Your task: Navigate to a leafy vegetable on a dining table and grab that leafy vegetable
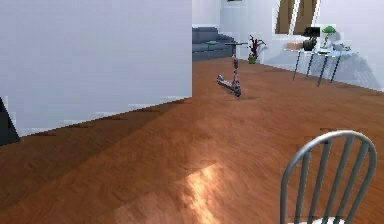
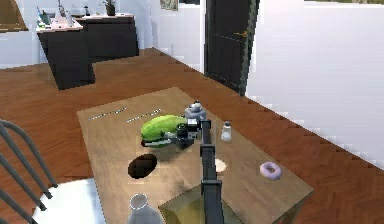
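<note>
Forward view: red-brown wooden floor (image 1: 150,150) and a white wall block (image 1: 90,50) on the left. A grey-blue sofa (image 1: 210,40) stands at the far wall. A grey metal spindle-back chair (image 1: 330,180) is at bottom right, and a slim kick scooter (image 1: 232,80) stands mid-floor.

Arm side view: rectangular light-brown wooden dining table (image 2: 110,140), with a dark door (image 2: 230,45) and black cabinets (image 2: 75,50) beyond it. The dark square arm bar (image 2: 207,175) reaches over the tabletop.

The bright green leafy vegetable (image 2: 160,128) lies on the table near its middle. The gripper (image 2: 178,137) is right at the vegetable's right end. Contact can't be judged, and I cannot tell whether it holds anything.

Small items on the table: dark round dish (image 2: 143,165), grey kettle-like pot (image 2: 196,108), pale pink ring (image 2: 271,170), white shaker (image 2: 227,129).
</note>
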